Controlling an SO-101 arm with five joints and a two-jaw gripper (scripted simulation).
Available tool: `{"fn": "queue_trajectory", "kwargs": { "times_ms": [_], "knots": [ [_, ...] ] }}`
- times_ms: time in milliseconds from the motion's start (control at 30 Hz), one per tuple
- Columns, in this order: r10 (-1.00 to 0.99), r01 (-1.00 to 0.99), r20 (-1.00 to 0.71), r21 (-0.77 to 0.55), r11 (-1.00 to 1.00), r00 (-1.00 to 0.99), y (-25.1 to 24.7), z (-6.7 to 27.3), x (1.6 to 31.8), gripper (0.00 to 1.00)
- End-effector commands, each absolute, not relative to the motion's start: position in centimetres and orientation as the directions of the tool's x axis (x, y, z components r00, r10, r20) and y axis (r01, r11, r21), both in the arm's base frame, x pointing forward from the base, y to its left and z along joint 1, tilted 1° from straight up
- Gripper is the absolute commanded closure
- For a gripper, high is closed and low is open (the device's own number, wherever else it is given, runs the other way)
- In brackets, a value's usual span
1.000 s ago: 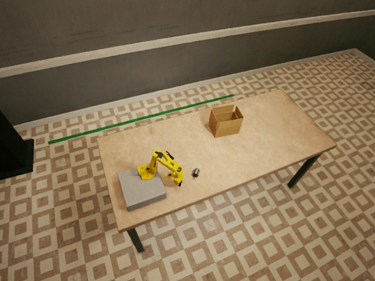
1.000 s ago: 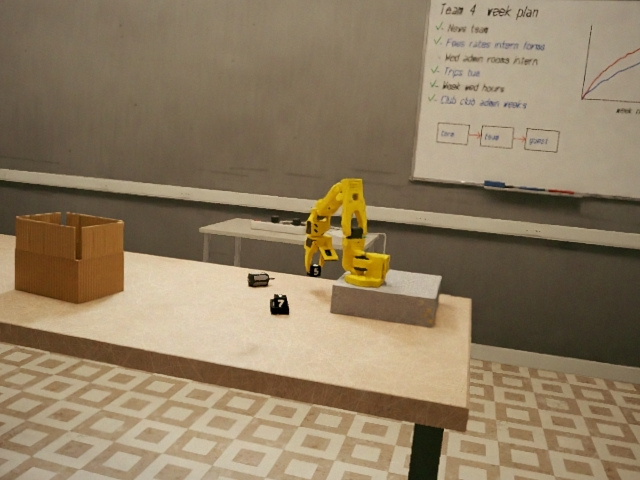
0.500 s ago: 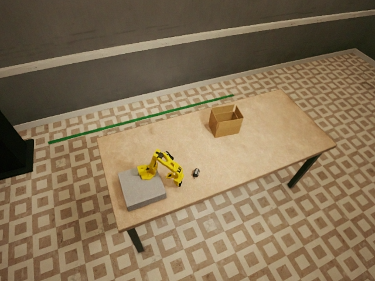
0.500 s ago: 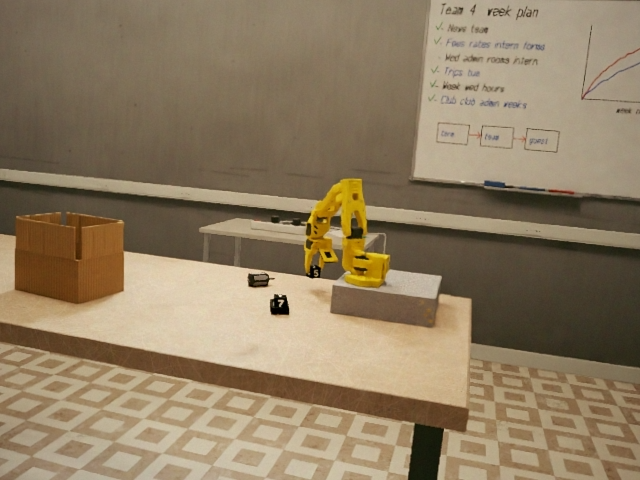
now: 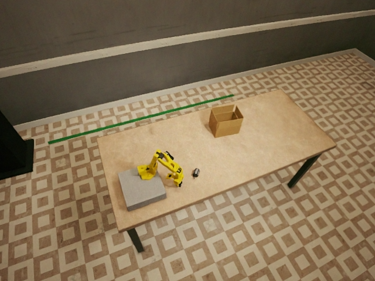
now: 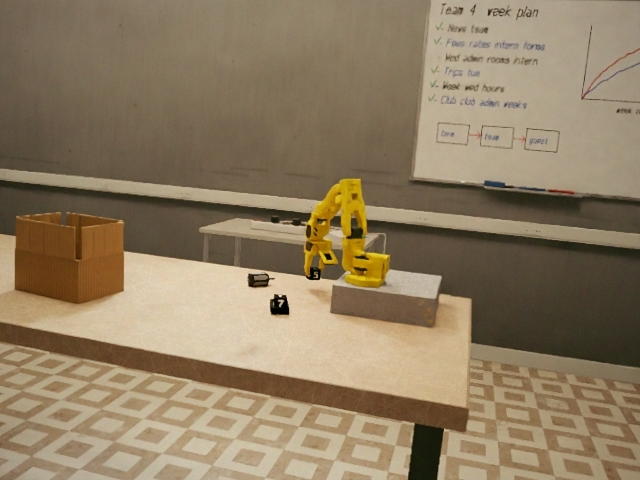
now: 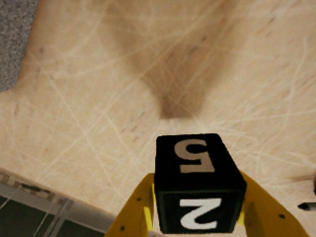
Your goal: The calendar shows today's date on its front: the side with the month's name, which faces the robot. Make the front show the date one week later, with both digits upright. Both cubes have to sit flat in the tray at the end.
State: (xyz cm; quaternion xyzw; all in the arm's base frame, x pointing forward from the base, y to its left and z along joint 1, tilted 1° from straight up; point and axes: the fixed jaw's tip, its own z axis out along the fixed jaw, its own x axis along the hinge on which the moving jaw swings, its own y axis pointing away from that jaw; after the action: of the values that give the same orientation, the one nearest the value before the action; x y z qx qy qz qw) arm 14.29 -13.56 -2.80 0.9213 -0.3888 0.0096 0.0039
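Pincer (image 5: 179, 184) (image 6: 313, 274) (image 7: 198, 212) clenched on cube (image 5: 180, 184) (image 6: 313, 273) (image 7: 198, 180), above table (image 5: 248, 151) (image 6: 196, 315) (image 7: 89, 114), beside slab (image 5: 142, 190) (image 6: 385, 304) (image 7: 14, 39). Calendar (image 5: 169, 155) (image 6: 279, 308): near slab; 7 faces exterior view; long axis unclear. Carton (image 5: 228, 127) (image 6: 69, 266): well apart from slab. Checkered floor (image 5: 257, 229) (image 6: 206, 439); grey wall (image 5: 120, 93) (image 6: 206, 93) beyond slab.

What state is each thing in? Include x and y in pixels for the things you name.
Gripper (image 5: 179, 183) (image 6: 313, 269) (image 7: 197, 207): shut on the 2/5 cube.
2/5 cube (image 5: 180, 184) (image 6: 313, 273) (image 7: 197, 180): held, off the table.
7 cube (image 6: 280, 302): at the tray, seating unclear.
Cardboard box (image 5: 228, 128) (image 6: 47, 273): open-topped.
Whiteboard (image 6: 496, 160): written on.
Arm (image 5: 169, 162) (image 6: 328, 205): bent.
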Motion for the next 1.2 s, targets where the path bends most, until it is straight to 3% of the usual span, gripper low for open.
{"fn": "queue_trajectory", "kwargs": {
  "times_ms": [0,1167],
  "knots": [
    [-0.714,-0.714,0.001,0.000,-0.700,0.700,-13.3,-3.3,13.9,1.00],
    [-0.714,-0.714,0.001,0.000,-0.700,0.700,-13.3,-4.5,13.9,1.00]
  ]
}}
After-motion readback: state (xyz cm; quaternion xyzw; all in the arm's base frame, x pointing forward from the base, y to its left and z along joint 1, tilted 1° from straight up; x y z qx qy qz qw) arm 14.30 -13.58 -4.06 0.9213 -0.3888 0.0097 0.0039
